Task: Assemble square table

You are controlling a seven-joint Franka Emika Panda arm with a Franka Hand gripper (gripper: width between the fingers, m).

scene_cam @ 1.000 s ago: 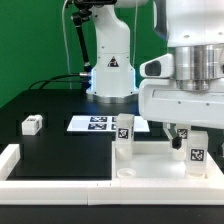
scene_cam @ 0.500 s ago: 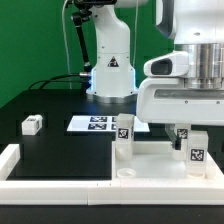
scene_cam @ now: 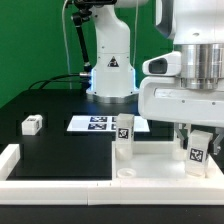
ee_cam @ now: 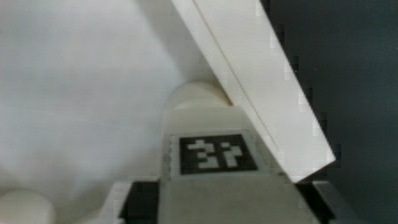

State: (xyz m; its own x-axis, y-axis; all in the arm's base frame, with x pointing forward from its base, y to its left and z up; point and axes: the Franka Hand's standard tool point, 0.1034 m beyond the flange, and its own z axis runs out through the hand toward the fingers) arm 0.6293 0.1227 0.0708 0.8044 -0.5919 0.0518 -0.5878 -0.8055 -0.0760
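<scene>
Gripper (scene_cam: pixel 194 138) clamped on a leg (scene_cam: pixel 196 152) at the slab (scene_cam: pixel 150 158).
The leg stood upright on the slab's corner at the exterior view's right, pinched on both sides, probably for screwing into its socket.

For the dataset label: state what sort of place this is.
Most likely a robotics lab bench: a robot arm stands behind a black table, the marker board lies flat on it, and a tagged white leg stands nearby.
</scene>
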